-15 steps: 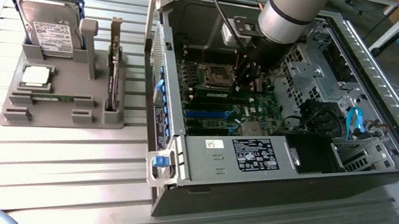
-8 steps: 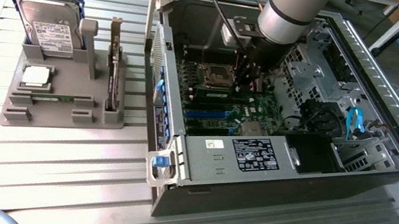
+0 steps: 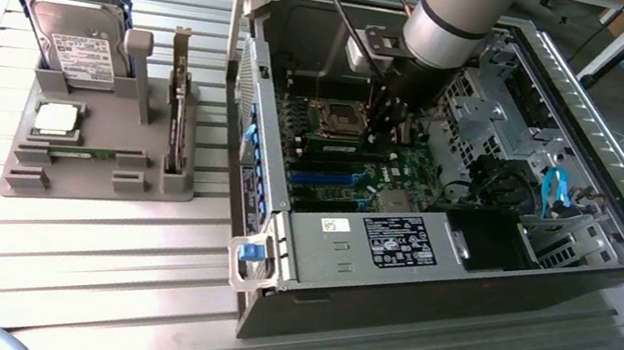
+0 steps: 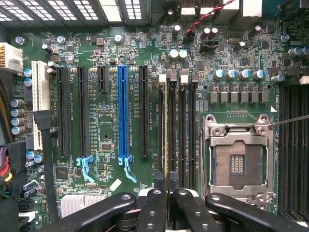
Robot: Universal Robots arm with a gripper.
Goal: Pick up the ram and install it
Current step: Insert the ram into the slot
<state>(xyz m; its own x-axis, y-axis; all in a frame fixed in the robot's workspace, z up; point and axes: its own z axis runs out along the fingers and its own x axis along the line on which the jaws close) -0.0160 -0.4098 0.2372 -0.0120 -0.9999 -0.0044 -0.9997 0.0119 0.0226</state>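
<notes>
Just to the exterior view's right of the grey plastic parts holder (image 3: 48, 180), the silver arm (image 3: 457, 15) reaches steeply down into the open black computer case (image 3: 390, 314). Its black gripper (image 4: 167, 187) pinches the thin greenish ram stick (image 4: 166, 125) edge-on over the black memory slots (image 4: 190, 125).

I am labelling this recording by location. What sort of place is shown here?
Probably a robotics lab or workshop for computer assembly: an open black desktop computer case lies on a ribbed aluminium table, beside a grey plastic parts holder, and a grey robot arm reaches into the case.
</notes>
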